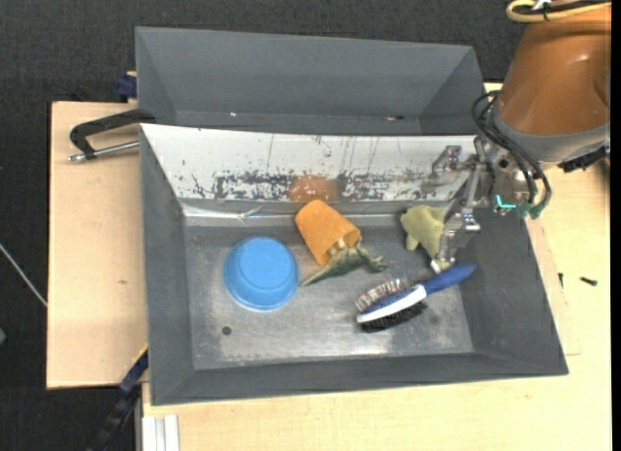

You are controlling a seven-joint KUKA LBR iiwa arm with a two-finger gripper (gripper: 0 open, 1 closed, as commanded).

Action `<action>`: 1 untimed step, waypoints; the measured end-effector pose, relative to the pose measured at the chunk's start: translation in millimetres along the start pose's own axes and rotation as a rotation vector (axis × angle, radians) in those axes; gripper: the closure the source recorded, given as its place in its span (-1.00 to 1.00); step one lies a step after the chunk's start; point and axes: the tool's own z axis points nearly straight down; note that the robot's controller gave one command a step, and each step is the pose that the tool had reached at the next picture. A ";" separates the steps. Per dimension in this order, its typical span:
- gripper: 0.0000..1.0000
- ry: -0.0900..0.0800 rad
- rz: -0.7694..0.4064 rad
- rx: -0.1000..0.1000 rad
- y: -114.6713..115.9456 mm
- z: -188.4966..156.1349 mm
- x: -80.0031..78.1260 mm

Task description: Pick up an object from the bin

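Note:
My gripper [448, 257] hangs low at the right side of the bin, its tip just above the blue handle of a brush [403, 302] with dark bristles, which lies on the floor at the front right. A pale yellow-green soft thing [422, 226] lies right beside the gripper, on its left. Nothing shows in the gripper's hold.
An orange cup [324, 229] lies on its side mid-bin, with a green toy dinosaur [342, 265] against its mouth. A blue bowl [260, 273] sits at the left. The arm's orange cover and cables hang over the bin's right rim.

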 end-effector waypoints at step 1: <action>-1.00 -0.012 -0.254 0.002 -29.0 167.7 48.3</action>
